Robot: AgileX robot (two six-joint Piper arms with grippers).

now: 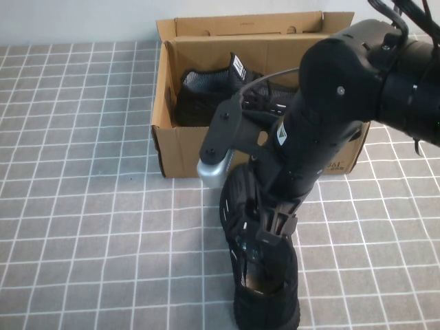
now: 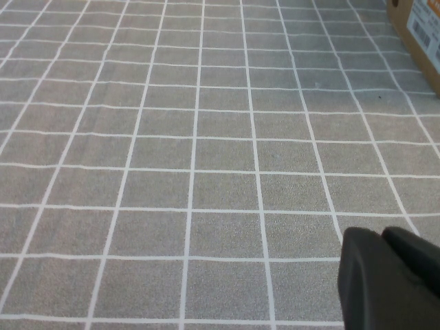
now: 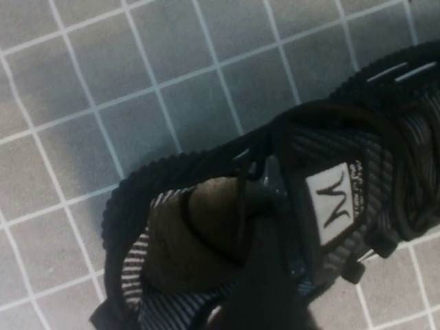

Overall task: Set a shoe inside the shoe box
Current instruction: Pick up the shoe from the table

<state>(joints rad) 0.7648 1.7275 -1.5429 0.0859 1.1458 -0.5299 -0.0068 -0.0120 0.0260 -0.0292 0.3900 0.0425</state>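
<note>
The black knit shoe (image 1: 265,289) lies in front of the brown cardboard shoe box (image 1: 180,148), heel toward me, and I cannot tell whether it is lifted. In the right wrist view the shoe (image 3: 172,240) shows its tan insole and white tongue label. My right gripper (image 1: 275,230) reaches down into the shoe's opening. One finger sits inside beside the tongue, the gripper open. My left gripper (image 2: 381,237) hovers shut and empty over bare tiled cloth, out of the high view.
The box stands open with its lid flap up at the back and holds the black mate shoe (image 1: 203,96). A corner of the box (image 2: 419,27) shows in the left wrist view. Grey tiled cloth stretches to the left of the box.
</note>
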